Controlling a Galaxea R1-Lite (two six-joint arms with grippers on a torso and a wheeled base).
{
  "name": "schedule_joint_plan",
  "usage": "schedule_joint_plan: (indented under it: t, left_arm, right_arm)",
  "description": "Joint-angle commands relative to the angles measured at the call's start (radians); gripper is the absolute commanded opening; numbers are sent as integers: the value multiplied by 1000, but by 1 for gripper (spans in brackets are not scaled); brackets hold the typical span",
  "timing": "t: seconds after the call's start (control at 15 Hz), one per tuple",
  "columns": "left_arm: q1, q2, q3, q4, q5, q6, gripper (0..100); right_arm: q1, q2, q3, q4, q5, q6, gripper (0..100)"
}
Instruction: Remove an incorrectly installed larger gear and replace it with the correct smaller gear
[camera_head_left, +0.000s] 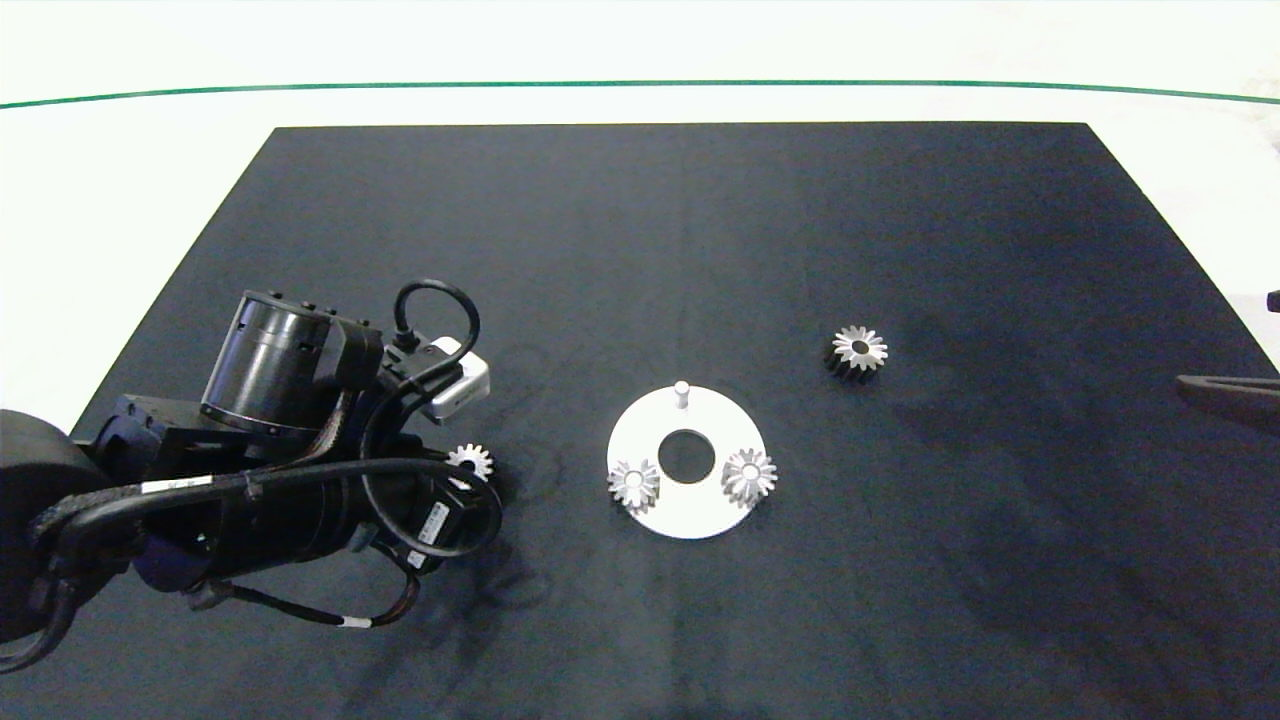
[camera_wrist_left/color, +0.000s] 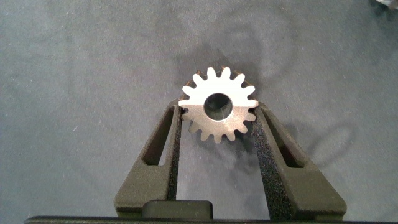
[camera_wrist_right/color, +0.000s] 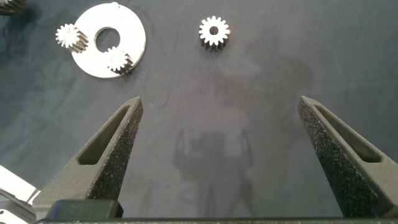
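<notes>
The smaller gear (camera_wrist_left/color: 217, 104), flat with blunt teeth and a wide dark hole, sits between the tips of my left gripper (camera_wrist_left/color: 219, 112), whose fingers press on both its sides. From above, this smaller gear (camera_head_left: 470, 460) peeks out beside the left arm, left of the white round plate (camera_head_left: 690, 515). The larger gear (camera_head_left: 859, 350), star-toothed with dark sides, lies on the mat right of the plate and also shows as the larger gear (camera_wrist_right/color: 214, 32). The plate's rear peg (camera_head_left: 681, 392) is bare. My right gripper (camera_wrist_right/color: 219, 102) hovers wide open at the right edge.
Two pale-centred gears (camera_head_left: 634, 483) (camera_head_left: 749, 475) stand on the plate's front pegs, either side of its centre hole. A black mat (camera_head_left: 700, 250) covers the table, with white surface and a green line beyond it. The right finger (camera_head_left: 1225, 392) pokes in from the right edge.
</notes>
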Motion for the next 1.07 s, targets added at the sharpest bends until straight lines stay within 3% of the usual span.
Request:
schedule_joint_plan:
  t: [0.07, 0.4, 0.53, 0.73, 1.07]
  left_arm:
    - [-31, -39, -7, 8, 2, 3, 4]
    - [-91, -45, -73, 54, 5, 3, 4]
    - [-117, -34, -158, 112, 22, 3, 4]
    - [-155, 3, -217, 122, 30, 6, 4]
    - [-230, 65, -276, 123, 81, 6, 4]
  right_arm:
    - [1, -3, 1, 2, 2, -2, 100]
    - [2, -19, 7, 2, 3, -2, 100]
    - [2, -27, 21, 2, 9, -2, 100]
    - [1, -42, 21, 2, 9, -2, 100]
    - [2, -56, 21, 2, 9, 7, 100]
